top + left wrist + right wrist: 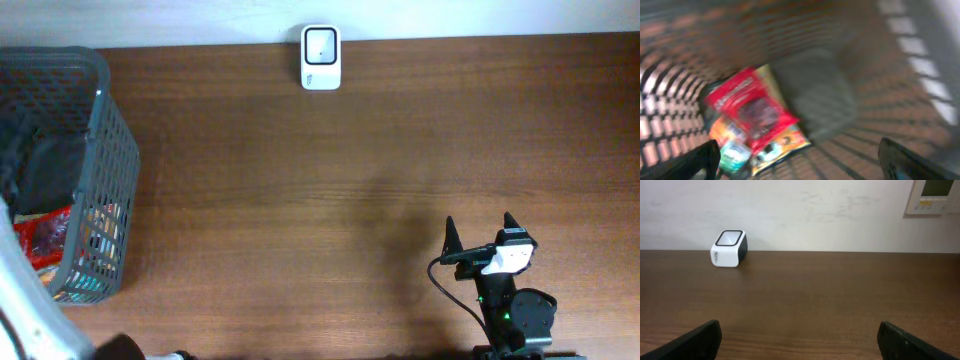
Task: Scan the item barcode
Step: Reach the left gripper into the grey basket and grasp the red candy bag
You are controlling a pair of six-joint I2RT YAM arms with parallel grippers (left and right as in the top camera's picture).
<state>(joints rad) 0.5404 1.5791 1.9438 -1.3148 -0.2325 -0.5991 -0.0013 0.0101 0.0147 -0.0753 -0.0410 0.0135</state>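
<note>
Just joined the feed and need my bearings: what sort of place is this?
Probably a mock checkout bench indoors: a white barcode scanner at the back of a wooden table, a grey mesh basket of packaged goods, plain wall behind.

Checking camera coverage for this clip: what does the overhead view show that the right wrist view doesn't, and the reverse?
Only overhead: the grey basket at the table's left edge, with a red packet inside. Only right wrist: the wall panel at upper right. Both: the white scanner at the far edge of the wooden table, and the right arm's open, empty jaws.
</note>
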